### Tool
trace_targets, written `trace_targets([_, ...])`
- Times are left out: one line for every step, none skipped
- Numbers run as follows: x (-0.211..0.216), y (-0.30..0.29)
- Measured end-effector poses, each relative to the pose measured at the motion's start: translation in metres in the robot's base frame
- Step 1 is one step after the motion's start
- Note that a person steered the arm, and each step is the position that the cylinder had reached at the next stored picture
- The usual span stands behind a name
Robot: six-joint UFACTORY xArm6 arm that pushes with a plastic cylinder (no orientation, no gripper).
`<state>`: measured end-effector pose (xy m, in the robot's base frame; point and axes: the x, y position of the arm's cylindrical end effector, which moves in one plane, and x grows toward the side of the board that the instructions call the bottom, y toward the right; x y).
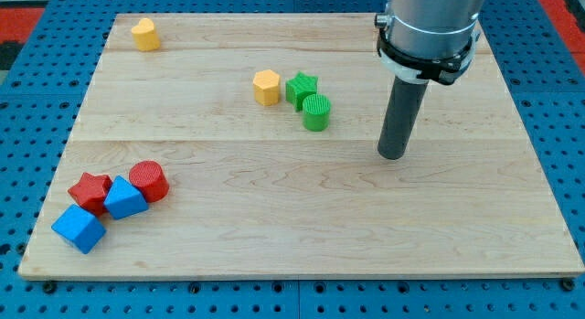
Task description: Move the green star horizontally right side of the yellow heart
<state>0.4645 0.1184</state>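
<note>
Overall, no brand, label or legible writing shows on any item. The desk [302,218] is a pale wooden board of joined planks, lying on a blue pegboard base; red shows at the view's top corners. No jaws are fitted: the arm ends in a dark rod, and my tip [392,156] rests on bare wood right of the central group, well apart from every block.

Central group: the green star [301,86] sits just right of a yellow hexagon [266,87], nearly touching it; a green cylinder [316,111] touches the star at its lower right.

The yellow heart [144,33] stands alone near the top left corner, well apart from the star.

Bottom left cluster: a red star [90,192], a red cylinder [148,181], a blue block [124,198] between them, and a blue cube [79,228] lowest. All four are closely packed.
</note>
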Motion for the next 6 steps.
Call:
trace_targets([-0.052,-0.034])
trace_targets([-0.089,-0.054])
trace_targets([-0.077,-0.096])
trace_targets([-0.108,-0.098])
trace_targets([-0.169,-0.104])
trace_targets([-0.122,-0.096])
